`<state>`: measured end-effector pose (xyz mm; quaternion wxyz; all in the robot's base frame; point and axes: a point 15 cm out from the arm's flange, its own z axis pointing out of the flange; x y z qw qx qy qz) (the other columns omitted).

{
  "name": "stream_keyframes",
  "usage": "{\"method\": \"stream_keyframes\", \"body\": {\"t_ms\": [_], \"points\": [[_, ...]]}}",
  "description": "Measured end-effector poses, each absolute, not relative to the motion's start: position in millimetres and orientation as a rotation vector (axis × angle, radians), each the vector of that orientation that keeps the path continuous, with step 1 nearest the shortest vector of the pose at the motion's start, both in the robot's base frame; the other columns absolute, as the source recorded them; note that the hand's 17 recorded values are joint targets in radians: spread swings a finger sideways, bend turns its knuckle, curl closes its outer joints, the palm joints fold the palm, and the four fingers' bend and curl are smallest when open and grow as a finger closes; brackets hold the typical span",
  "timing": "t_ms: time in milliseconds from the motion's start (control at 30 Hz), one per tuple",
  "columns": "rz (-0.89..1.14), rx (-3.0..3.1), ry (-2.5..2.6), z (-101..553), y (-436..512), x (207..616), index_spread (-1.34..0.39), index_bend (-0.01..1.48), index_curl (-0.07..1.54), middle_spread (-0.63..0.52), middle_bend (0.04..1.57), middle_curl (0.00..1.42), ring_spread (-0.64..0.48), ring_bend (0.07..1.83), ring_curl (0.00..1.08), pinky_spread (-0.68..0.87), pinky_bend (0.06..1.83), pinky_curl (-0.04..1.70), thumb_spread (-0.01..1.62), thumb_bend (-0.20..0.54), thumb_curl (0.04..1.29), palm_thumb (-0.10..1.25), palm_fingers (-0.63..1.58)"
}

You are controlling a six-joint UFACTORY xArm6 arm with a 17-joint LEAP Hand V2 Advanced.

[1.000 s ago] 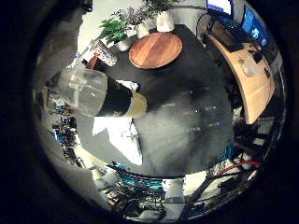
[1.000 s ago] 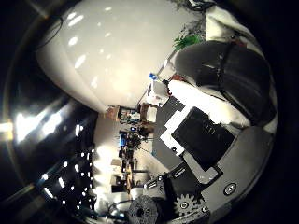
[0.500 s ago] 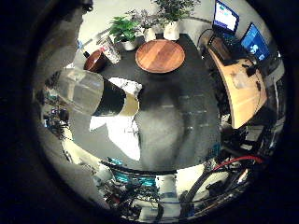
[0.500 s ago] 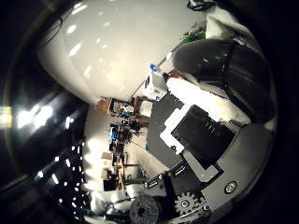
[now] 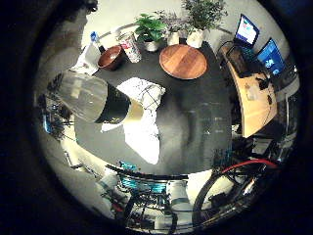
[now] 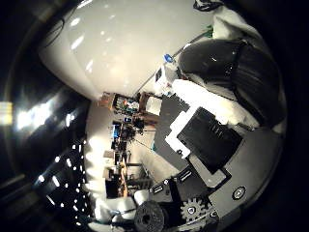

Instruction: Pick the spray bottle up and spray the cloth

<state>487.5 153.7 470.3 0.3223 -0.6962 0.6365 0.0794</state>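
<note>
Hand (image 6: 212,145) seems curled round spray bottle (image 5: 93,98), held above cloth (image 5: 142,117); next: aim nozzle, squeeze trigger

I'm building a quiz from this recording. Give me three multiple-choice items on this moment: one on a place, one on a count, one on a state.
1. Where does the white cloth lie?
A. on the dark table
B. in the brown bowl
C. on the round wooden board

2. How many lit monitor screens show beside the table?
A. none
B. two
C. five

3. The spray bottle is:
A. standing on the table
B. lying on the floor
C. held up close to the palm, above the cloth

Answers: 1 A, the cloth spreads on the dark top. 2 B, two blue screens glow. 3 C, it looms large over the cloth.
</note>
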Motion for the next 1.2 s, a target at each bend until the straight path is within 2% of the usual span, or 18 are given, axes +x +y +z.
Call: {"method": "stream_keyframes", "body": {"t_ms": [233, 600, 1200], "points": [[0.232, -1.852, 1.718, 443, 156, 493, -0.32, 1.06, 1.04, -0.28, 1.14, 1.17, -0.31, 1.33, 1.00, -0.18, 1.16, 1.38, 1.07, -0.019, 0.47, 0.91, 0.95], [0.189, -1.840, 1.679, 466, 158, 490, -0.33, 1.05, 1.04, -0.29, 1.13, 1.18, -0.31, 1.32, 1.00, -0.18, 1.15, 1.38, 1.07, -0.018, 0.47, 0.90, 0.96], [0.061, -1.712, 1.784, 499, 36, 465, -0.33, 1.03, 1.05, -0.28, 1.13, 1.17, -0.32, 1.30, 1.01, -0.18, 1.14, 1.39, 1.07, -0.019, 0.46, 0.89, 0.97]]}}
